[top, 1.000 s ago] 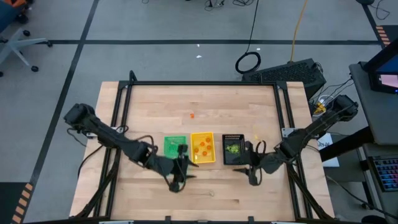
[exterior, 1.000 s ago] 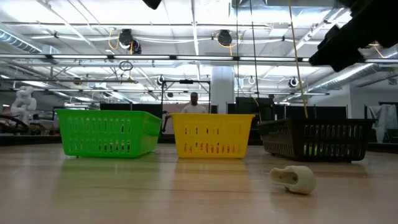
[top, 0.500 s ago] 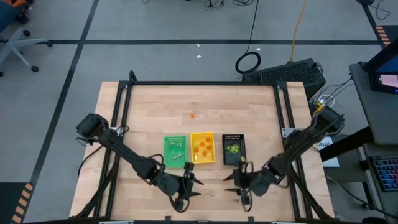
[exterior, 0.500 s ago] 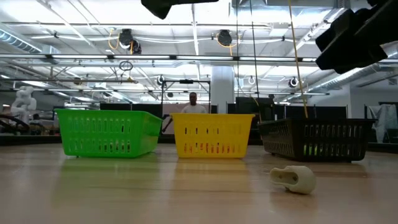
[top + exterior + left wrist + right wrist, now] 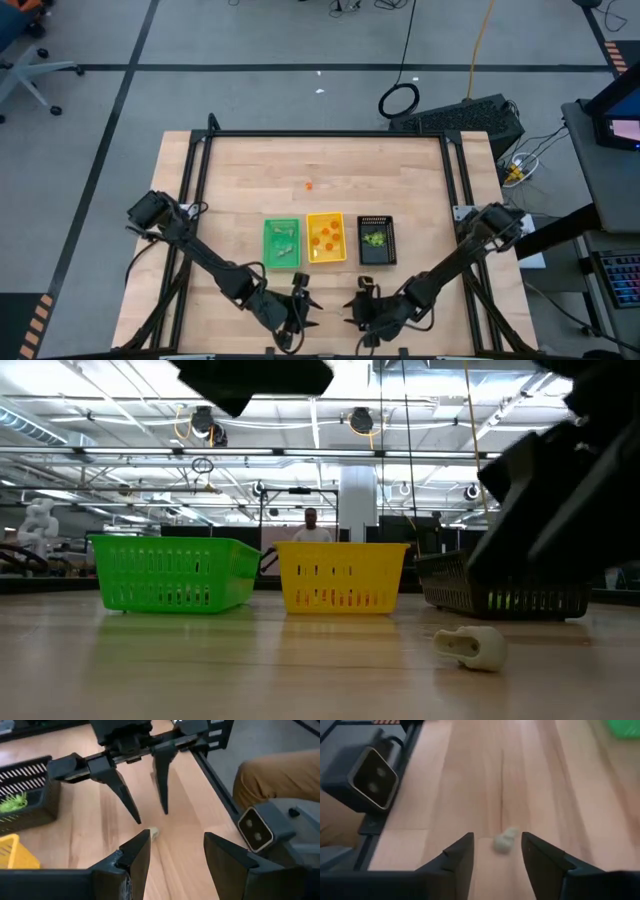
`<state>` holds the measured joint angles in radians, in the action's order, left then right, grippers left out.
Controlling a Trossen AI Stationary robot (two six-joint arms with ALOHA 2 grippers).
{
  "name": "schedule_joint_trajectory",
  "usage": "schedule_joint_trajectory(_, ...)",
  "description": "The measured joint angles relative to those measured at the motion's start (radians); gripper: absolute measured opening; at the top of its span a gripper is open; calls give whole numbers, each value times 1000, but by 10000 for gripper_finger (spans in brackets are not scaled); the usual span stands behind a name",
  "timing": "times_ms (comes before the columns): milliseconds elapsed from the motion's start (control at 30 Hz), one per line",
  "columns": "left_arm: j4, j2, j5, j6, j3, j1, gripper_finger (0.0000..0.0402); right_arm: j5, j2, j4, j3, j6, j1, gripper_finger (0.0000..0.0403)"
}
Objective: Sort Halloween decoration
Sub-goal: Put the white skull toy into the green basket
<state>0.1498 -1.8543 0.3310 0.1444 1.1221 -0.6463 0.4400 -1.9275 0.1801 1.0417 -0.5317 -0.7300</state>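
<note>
A pale whitish trinket (image 5: 472,646) lies on its side on the bare wood near the table's front edge. My two grippers face each other across it. My right gripper (image 5: 497,836) is open, and the trinket (image 5: 505,840) lies on the table just ahead of its fingertips, untouched. My left gripper (image 5: 175,837) is open as well, with the trinket (image 5: 154,834) a little ahead of it. In the high view the left gripper (image 5: 308,306) and the right gripper (image 5: 353,309) stand close together below the trays.
A green tray (image 5: 281,243), a yellow tray (image 5: 326,238) and a black tray (image 5: 376,240) stand in a row mid-table, each holding trinkets. One orange trinket (image 5: 309,185) lies alone farther back. The low camera (image 5: 255,827) sits at the table's near edge.
Both grippers have come down and toward the table's near edge. My right gripper has also swung toward the table's left, up to the pale trinket. My left gripper has hardly shifted sideways. The trinket has stayed where it was.
</note>
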Motion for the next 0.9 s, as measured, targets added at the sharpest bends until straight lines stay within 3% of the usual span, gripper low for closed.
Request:
schedule_joint_trajectory(500, 82, -89, 12, 32, 0, -11, 184, 2, -56, -41, 26, -50, 0, 65)
schedule_joint_trajectory(900, 113, -91, 19, 29, -1, -8, 184, 33, -56, -26, 26, -15, 18, 47)
